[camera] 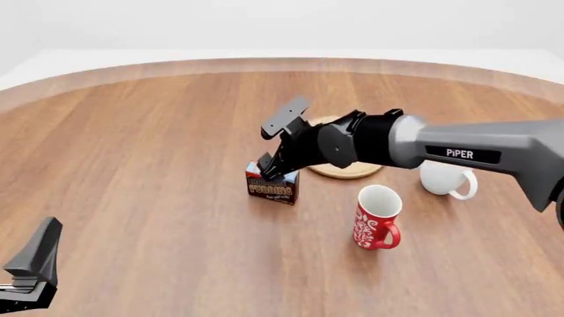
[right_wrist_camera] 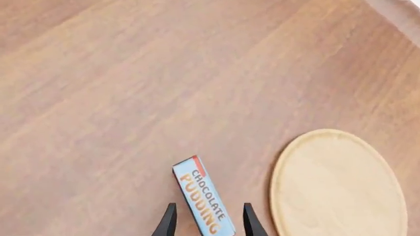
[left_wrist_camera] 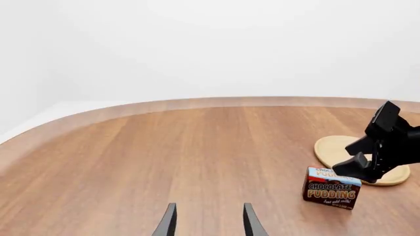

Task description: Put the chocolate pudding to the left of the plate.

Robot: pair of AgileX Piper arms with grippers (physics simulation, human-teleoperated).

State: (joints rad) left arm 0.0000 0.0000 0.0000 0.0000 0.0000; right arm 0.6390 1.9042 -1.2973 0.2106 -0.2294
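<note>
**One carton, one plate, two mugs on the desk**

One small dark-brown chocolate pudding carton (camera: 271, 187) stands just left of the single round light-wood plate (camera: 351, 172). One red patterned mug (camera: 376, 217) and one white mug (camera: 444, 178) sit right of them. The right arm stretches leftward across the plate, its right pincer (right_wrist_camera: 206, 216) spread astride the carton's top. The left pincer (left_wrist_camera: 207, 220) rests released, low, near-left.

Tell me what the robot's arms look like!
The right arm is a grey tube with white "PiPER" lettering, joined to chunky black round joints. Its pincer is black with thin pointed fingers. The left pincer is dark grey and wedge-shaped.
</note>
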